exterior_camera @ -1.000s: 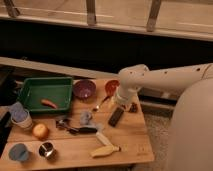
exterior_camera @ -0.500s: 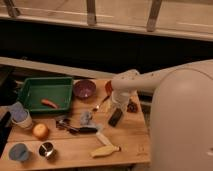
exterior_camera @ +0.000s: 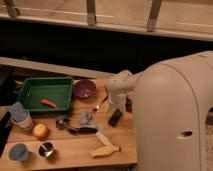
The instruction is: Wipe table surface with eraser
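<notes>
Tabletop (exterior_camera: 75, 148) of light tan wooden planks is carrying many small things, and the big white body of the robot is filling the right side of the view. The white arm (exterior_camera: 122, 83) is reaching from this body to the left, over the right part of the tabletop. The hand (exterior_camera: 116, 103) is hanging under the end of the arm and is pointing down. It is standing partly open and is gripping nothing.

The eraser (exterior_camera: 115, 118), a small dark block, is lying flat on the tabletop just below the hand and a little tilted. The hand is not touching it.

A green tray (exterior_camera: 30, 86) is sitting at the left back part, with a small orange-red thing (exterior_camera: 48, 103) lying inside it. A purple bowl (exterior_camera: 84, 89) is standing just beside the tray, between it and the arm. A stack of pale cups (exterior_camera: 20, 116) is standing near the left edge, and an orange round fruit (exterior_camera: 40, 131) is lying just in front of it. A blue cup (exterior_camera: 18, 152) and a small metal cup (exterior_camera: 46, 149) are standing near the front edge. A cream-coloured brush (exterior_camera: 105, 149) is lying in front of the eraser, well apart from it.
</notes>
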Controlling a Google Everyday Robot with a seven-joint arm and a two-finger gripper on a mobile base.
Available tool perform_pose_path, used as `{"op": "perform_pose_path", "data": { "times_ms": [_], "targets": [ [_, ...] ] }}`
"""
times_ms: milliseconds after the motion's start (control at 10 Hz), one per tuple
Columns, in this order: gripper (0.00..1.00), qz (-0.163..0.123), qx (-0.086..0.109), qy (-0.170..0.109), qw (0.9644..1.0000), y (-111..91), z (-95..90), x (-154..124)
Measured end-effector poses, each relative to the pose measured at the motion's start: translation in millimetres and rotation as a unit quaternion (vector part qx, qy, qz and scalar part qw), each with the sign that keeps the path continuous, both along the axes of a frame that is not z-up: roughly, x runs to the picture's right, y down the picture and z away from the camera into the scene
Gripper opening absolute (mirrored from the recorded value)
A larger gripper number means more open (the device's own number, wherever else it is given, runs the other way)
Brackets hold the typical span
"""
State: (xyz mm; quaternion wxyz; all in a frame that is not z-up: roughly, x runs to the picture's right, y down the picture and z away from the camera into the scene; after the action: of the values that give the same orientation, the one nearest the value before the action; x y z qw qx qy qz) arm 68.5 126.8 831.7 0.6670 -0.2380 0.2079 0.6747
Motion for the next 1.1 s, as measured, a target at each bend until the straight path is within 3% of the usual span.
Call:
{"op": "perform_pose_path", "data": {
  "times_ms": [400, 800, 900, 1100],
  "targets": [
    [0.64, 0.009, -0.015, 0.009, 0.9998, 11.2, 22.4, 2.8],
    [0.64, 0.010, -0.030, 0.027, 0.9991, 25.1, 31.4, 10.2],
    [0.62, 0.009, -0.033, 0.030, 0.9990, 28.0, 33.0, 12.8],
    [0.45, 0.013, -0.035, 0.028, 0.9989, 33.3, 35.5, 14.9]
  ]
}}
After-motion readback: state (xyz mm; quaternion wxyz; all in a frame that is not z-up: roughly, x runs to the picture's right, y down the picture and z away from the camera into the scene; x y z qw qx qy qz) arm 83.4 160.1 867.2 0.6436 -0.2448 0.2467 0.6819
